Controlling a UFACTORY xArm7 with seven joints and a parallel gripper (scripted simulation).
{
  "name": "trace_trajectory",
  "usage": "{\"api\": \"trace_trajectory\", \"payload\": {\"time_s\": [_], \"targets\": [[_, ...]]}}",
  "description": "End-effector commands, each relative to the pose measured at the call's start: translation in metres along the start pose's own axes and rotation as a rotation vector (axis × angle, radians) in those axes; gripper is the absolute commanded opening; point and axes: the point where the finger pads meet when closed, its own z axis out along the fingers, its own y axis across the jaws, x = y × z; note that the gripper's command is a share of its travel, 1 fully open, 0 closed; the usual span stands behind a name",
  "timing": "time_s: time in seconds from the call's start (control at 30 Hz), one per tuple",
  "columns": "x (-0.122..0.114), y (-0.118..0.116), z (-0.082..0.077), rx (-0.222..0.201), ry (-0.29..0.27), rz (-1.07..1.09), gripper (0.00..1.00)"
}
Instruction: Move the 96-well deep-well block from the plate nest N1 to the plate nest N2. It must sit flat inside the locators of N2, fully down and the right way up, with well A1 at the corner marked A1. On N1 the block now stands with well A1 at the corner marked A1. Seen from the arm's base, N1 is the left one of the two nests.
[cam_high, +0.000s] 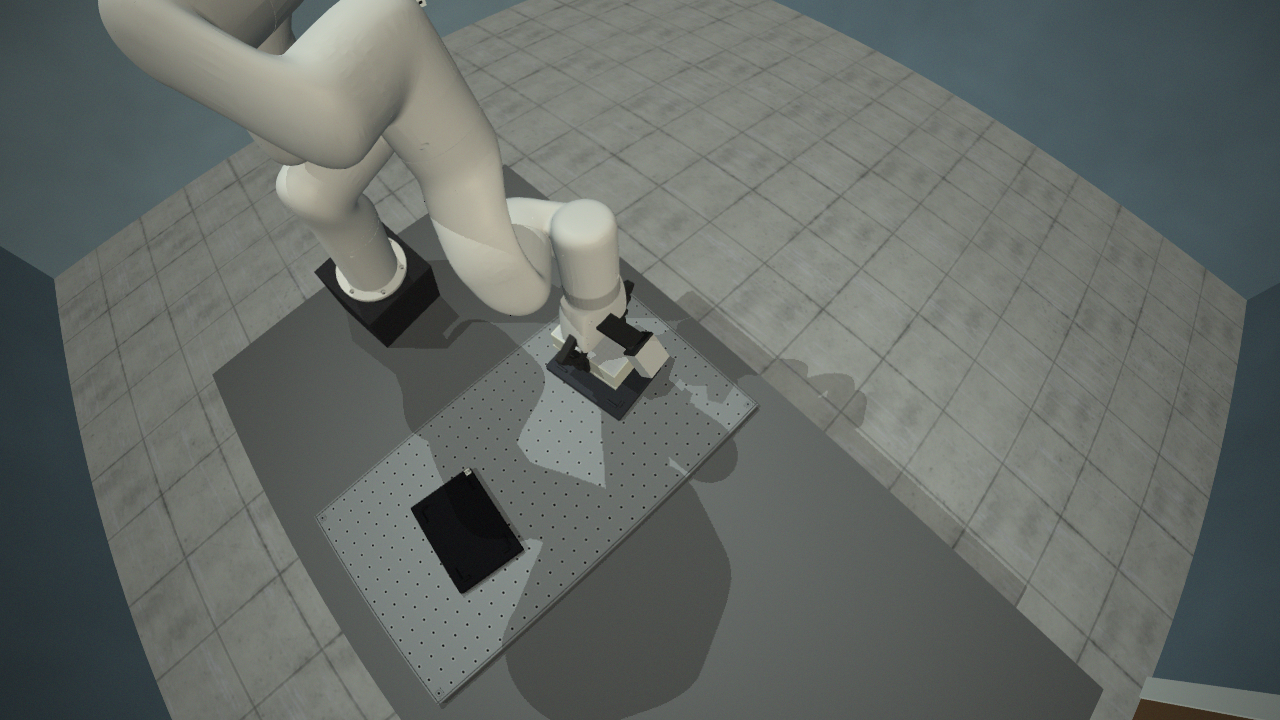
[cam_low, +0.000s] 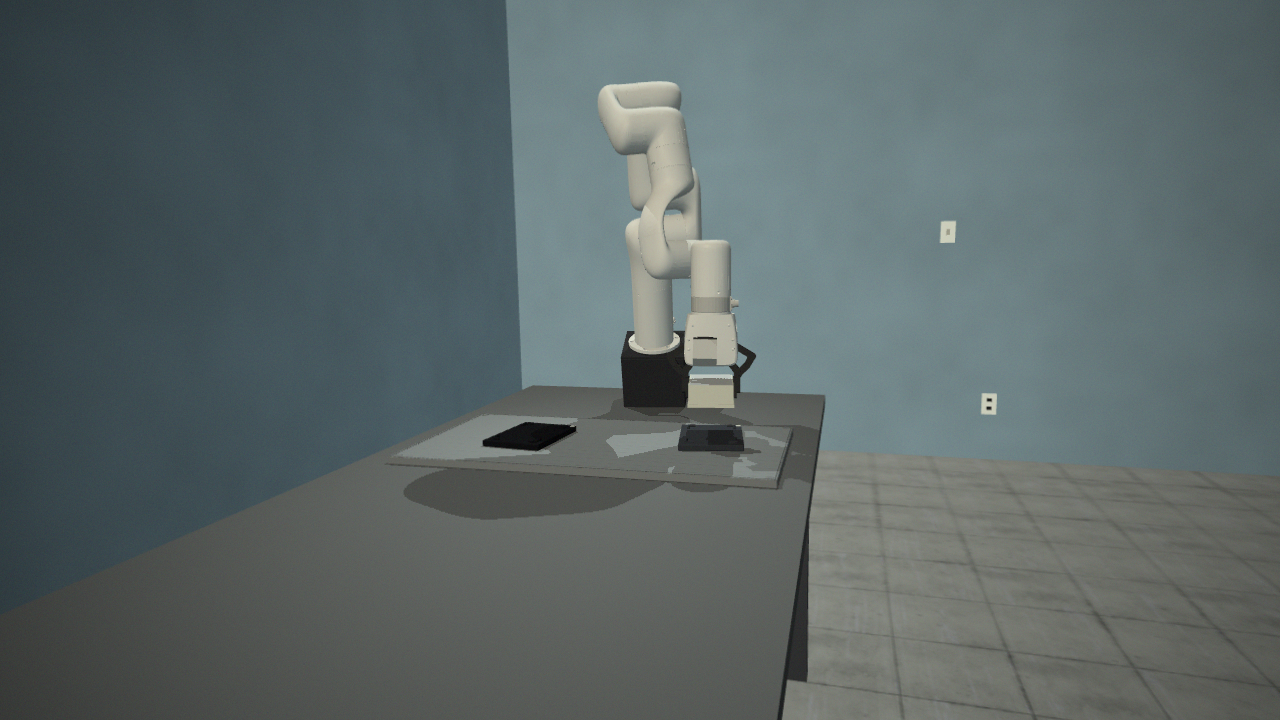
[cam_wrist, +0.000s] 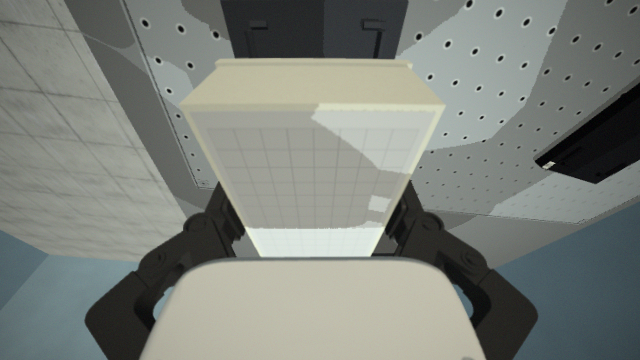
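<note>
The cream 96-well deep-well block (cam_high: 627, 361) hangs upright and level between my fingers, a little above the dark nest N1 (cam_high: 597, 390). My gripper (cam_high: 610, 349) is shut on the block's long sides. In the exterior view the block (cam_low: 711, 392) is clear of N1 (cam_low: 711, 437), with a gap between them. In the wrist view the block's gridded top (cam_wrist: 312, 150) fills the centre, my gripper (cam_wrist: 315, 172) clamps it from both sides, and N1 (cam_wrist: 310, 27) lies beyond it. The empty black nest N2 (cam_high: 465, 530) lies further along the plate and shows in the other views (cam_low: 529, 435) (cam_wrist: 595, 145).
Both nests sit on a pale perforated base plate (cam_high: 537, 465) on a dark grey table (cam_low: 537, 573). The arm's black base block (cam_high: 377, 291) stands at the table's back. The plate's edge near N1 is close to the table's edge (cam_low: 805, 465).
</note>
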Motion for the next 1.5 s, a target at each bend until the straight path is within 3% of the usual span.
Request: {"api": "trace_trajectory", "payload": {"time_s": [0.0, 0.37, 0.83, 1.1, 1.47], "targets": [[0.001, 0.000, -0.009, 0.002, 0.002, 0.000, 0.00], [0.002, 0.000, -0.023, 0.002, 0.002, 0.000, 0.00], [0.002, 0.000, -0.023, 0.002, 0.002, 0.000, 0.00], [0.001, 0.026, -0.023, 0.003, 0.001, 0.266, 0.00], [0.001, 0.056, -0.023, 0.002, 0.001, 0.267, 0.00]]}}
